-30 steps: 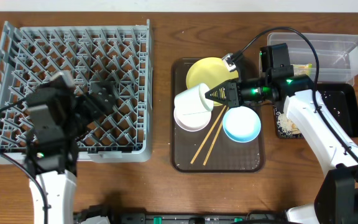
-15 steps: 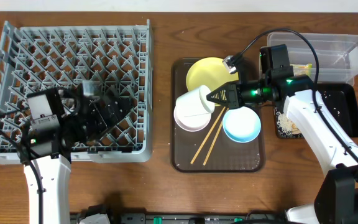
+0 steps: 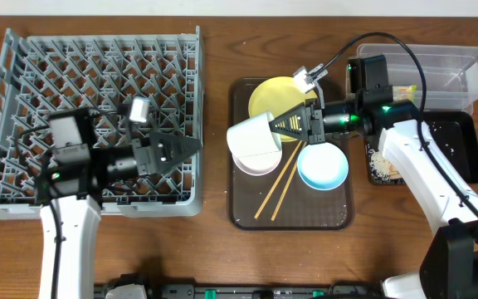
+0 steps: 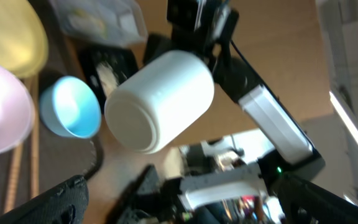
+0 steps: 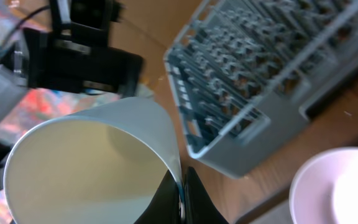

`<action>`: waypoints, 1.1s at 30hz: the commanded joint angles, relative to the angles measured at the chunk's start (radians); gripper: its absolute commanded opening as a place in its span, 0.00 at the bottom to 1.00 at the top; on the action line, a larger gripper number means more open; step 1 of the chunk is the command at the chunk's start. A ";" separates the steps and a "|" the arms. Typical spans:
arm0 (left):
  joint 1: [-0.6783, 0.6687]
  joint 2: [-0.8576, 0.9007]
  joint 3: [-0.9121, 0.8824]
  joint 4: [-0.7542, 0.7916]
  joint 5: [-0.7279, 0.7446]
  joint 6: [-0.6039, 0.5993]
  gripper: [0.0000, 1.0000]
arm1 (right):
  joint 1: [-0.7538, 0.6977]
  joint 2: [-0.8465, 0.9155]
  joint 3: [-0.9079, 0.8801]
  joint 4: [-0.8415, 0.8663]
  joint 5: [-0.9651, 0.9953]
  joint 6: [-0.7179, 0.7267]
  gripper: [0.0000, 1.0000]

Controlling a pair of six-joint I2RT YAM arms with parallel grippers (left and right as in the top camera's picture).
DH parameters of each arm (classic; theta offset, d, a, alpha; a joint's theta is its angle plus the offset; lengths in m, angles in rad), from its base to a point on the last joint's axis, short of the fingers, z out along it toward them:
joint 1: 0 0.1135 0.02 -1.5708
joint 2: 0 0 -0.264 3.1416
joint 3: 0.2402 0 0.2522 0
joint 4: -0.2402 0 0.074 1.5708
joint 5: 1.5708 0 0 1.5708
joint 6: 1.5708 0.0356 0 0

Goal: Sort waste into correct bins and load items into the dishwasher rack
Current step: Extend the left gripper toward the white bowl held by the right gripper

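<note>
White cup (image 3: pixel 254 137) hangs sideways over the tray (image 3: pixel 305 212), rim pinched by right gripper (image 3: pixel 293 126), base aimed at left gripper (image 3: pixel 191 149). Left's jaws are wide apart at the rack (image 3: pixel 98 58) edge. Likely a handover, since the rack sits on left's side.

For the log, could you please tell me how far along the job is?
Waste looks sorted: wrapper in the clear container, rice in the black tray. In hand: the right gripper holds the white cup by its rim, toward the open left gripper. Left: no dishes show in the rack; yellow plate, white bowl, blue bowl and chopsticks lie on the brown tray.
</note>
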 commanded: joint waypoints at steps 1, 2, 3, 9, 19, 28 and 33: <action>-0.059 0.037 0.020 0.014 0.023 0.016 0.98 | 0.007 0.005 0.007 0.020 -0.149 -0.014 0.01; -0.077 0.048 0.020 0.021 0.006 0.013 0.98 | 0.010 0.005 0.007 0.027 -0.169 -0.014 0.01; -0.090 0.058 0.020 0.030 0.002 0.013 0.98 | 0.011 0.005 0.007 0.032 -0.179 -0.014 0.01; -0.159 0.104 0.020 0.155 0.003 -0.079 0.98 | 0.028 0.005 0.007 0.041 -0.197 -0.014 0.01; -0.241 0.106 0.020 0.460 -0.054 -0.351 1.00 | 0.057 0.005 0.007 0.079 -0.185 -0.014 0.01; -0.312 0.106 0.020 0.468 -0.102 -0.463 0.98 | 0.057 0.005 0.007 0.149 -0.128 0.027 0.01; -0.319 0.106 0.020 0.495 -0.103 -0.517 0.90 | 0.058 0.005 0.007 0.160 -0.125 0.031 0.01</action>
